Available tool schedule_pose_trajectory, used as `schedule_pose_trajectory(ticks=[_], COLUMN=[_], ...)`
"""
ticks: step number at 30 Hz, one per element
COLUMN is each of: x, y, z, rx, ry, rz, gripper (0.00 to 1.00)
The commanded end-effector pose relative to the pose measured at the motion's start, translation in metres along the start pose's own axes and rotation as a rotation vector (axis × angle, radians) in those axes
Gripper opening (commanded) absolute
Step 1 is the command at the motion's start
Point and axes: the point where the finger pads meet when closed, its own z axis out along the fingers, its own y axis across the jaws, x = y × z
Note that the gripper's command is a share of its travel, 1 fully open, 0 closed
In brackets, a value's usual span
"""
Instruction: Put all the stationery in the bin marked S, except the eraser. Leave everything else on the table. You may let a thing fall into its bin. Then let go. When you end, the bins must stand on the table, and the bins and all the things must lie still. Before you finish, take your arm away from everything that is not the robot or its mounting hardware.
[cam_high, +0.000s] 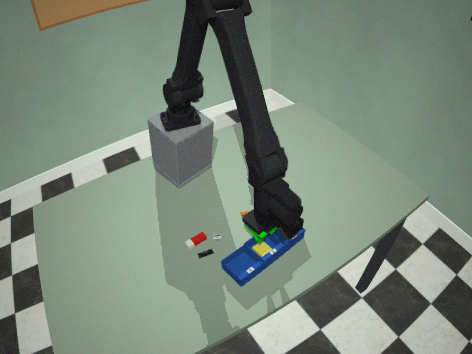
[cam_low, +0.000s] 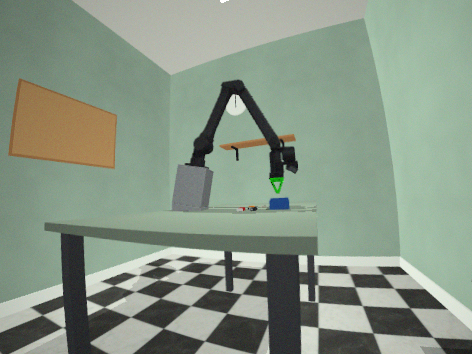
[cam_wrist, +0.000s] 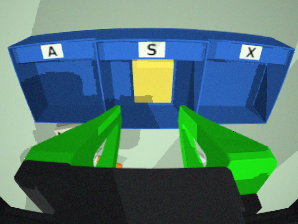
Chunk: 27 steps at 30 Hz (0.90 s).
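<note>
A blue bin (cam_high: 235, 271) (cam_low: 279, 203) (cam_wrist: 67, 70) with compartments marked A, S and X stands near the table's front edge. A yellow flat pad (cam_high: 261, 248) (cam_wrist: 153, 80) lies in the middle compartment, the one marked S. My gripper (cam_high: 260, 233) (cam_low: 276, 189) (cam_wrist: 150, 112) hangs just above that compartment with its green fingers apart and nothing between them. A red and white eraser (cam_high: 196, 239), a small black thing (cam_high: 205, 253) and a small grey-white thing (cam_high: 217, 237) lie on the table left of the bin. An orange thing (cam_high: 244, 213) shows partly behind the gripper.
The arm's grey pedestal (cam_high: 182, 150) (cam_low: 192, 188) stands at the back of the table. The bin sits close to the table's front edge (cam_high: 320, 295). The A and X compartments look empty in the wrist view.
</note>
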Motion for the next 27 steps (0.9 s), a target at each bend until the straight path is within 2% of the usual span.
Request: schedule_pose_trajectory(ticks=[1, 18, 19, 24, 26, 27], x=[-0.013, -0.008, -0.002, 0.036, 0.036, 0.043], y=[-0.002, -0.009, -0.012, -0.032, -0.032, -0.036], z=[-0.009, -0.011, -0.013, -0.013, -0.013, -0.013], rx=[0.004, 0.008, 0.008, 0.012, 0.012, 0.013], ry=[-0.032, -0.041, -0.046, -0.031, -0.031, -0.023], rz=[-0.001, 0.0, -0.051, -0.251, -0.251, -0.298], gripper=[0.45, 0.45, 0.3, 0.3, 0.3, 0.3])
